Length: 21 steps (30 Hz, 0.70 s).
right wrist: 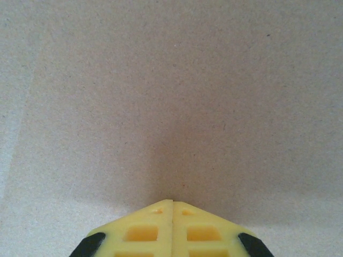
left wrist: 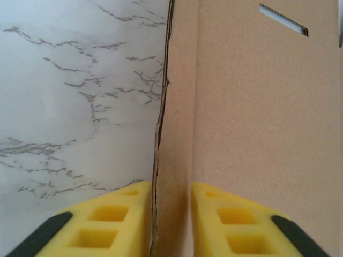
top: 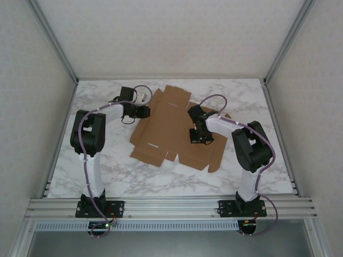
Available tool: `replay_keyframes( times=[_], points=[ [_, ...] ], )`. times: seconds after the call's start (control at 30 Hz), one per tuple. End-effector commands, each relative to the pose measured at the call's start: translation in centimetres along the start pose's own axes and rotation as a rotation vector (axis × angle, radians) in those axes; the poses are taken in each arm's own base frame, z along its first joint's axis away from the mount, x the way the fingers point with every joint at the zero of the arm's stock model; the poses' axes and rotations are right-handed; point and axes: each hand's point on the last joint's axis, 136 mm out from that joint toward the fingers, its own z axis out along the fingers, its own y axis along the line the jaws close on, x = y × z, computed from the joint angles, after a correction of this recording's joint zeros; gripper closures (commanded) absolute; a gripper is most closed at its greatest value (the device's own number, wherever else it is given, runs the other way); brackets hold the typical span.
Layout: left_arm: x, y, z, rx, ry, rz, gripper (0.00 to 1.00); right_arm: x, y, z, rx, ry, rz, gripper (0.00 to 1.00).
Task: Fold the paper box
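Where the arm bases sit, bottom of the overhead view: nothing in play, the action is up the marble table (top: 252, 101).
Box position: the paper box (top: 166, 128) lies opened out flat in the middle of the frame, near flaps pointing down-frame, far tabs at upper centre.
Right gripper (right wrist: 172, 202): fingertips pressed together, nothing between them, aimed at a bare brown panel right of centre. Resting on it or just above it? I cannot tell.
Left gripper (left wrist: 171, 187): at the sheet's left edge, its yellow fingers (left wrist: 126, 214) narrowly parted astride a side flap's raw edge. They do not bite yet.
Handling, my read: light, thin board, stiff across each panel but ready to hinge at the creases. The matte faces give pads little purchase, and the edges would crush under a hard squeeze.
Where to hold: a free flap edge close to its crease, with the main panel pinned down so the sheet doesn't skate.
Far detail: a locking slot (left wrist: 284, 20) shows at the upper right of the left wrist view.
Writing: none, just plain brown board.
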Motion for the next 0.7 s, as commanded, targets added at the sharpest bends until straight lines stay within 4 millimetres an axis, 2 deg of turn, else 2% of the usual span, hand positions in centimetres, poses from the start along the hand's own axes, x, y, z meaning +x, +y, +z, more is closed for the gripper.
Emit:
replay_keyframes(
  times=[0.0, 0.13, 0.3, 0.4, 0.53, 0.67],
  points=[
    [0.6, 0.5, 0.5, -0.035, 0.012, 0.0, 0.87, 0.6, 0.7, 0.8, -0.018, 0.039, -0.018, 0.94],
    [-1.0, -0.2, -0.9, -0.095, -0.039, 0.043, 1.0, 0.2, 0.7, -0.5, -0.025, -0.002, -0.012, 0.9],
    [-4.4, -0.6, -5.1, -0.224, -0.154, 0.065, 1.0, -1.5, 0.4, -4.2, -0.038, -0.114, 0.029, 0.77],
    [-5.6, -1.3, -7.0, -0.254, -0.199, 0.081, 1.0, -2.5, 0.6, -5.3, -0.102, -0.151, 0.08, 0.71],
    [-5.7, -2.0, -7.8, -0.27, -0.207, 0.091, 1.0, -3.7, 2.3, -5.4, -0.27, -0.129, 0.152, 0.7],
    [-5.4, -2.7, -7.8, -0.276, -0.204, 0.114, 1.0, -5.5, 4.3, -5.6, -0.363, -0.128, 0.179, 0.74]
  ],
)
